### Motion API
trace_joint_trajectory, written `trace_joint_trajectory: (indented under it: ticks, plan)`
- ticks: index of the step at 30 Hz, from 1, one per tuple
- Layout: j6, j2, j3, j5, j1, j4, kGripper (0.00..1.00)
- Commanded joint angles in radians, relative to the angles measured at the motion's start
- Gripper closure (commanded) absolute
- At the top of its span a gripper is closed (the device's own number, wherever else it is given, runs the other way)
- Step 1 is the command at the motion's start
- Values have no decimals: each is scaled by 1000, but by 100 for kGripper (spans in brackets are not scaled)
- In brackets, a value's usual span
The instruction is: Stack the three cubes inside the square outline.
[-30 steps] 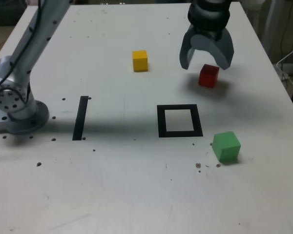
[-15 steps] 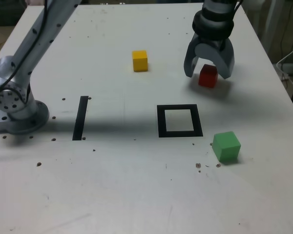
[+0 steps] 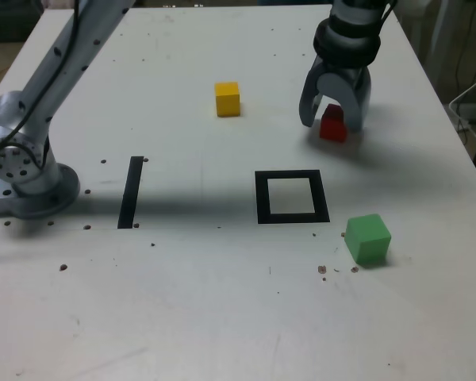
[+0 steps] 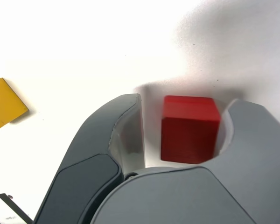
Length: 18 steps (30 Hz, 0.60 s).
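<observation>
The red cube sits on the white table at the back right of the exterior view, between the two fingers of my gripper. In the wrist view the red cube touches one finger while a narrow gap separates it from the other finger; the gripper is open, with the jaws close around the cube. The yellow cube rests further to the exterior view's left. The green cube lies just right of the square outline, whose white centre holds nothing.
A straight black strip lies on the table left of the outline. The arm's grey base stands at the exterior view's left edge. Small dark specks dot the tabletop. The yellow cube shows at the wrist view's edge.
The gripper came down over the red cube and its jaws narrowed around it. The cube has shifted slightly to the exterior view's left. The other cubes have not moved.
</observation>
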Motion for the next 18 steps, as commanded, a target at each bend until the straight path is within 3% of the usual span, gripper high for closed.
trace_joint_trajectory:
  ticks: [1,18]
  plan:
    - [-3,8,-3,-5,-1,1,49]
    - [-17,-21,15,-23,6,-25,75]
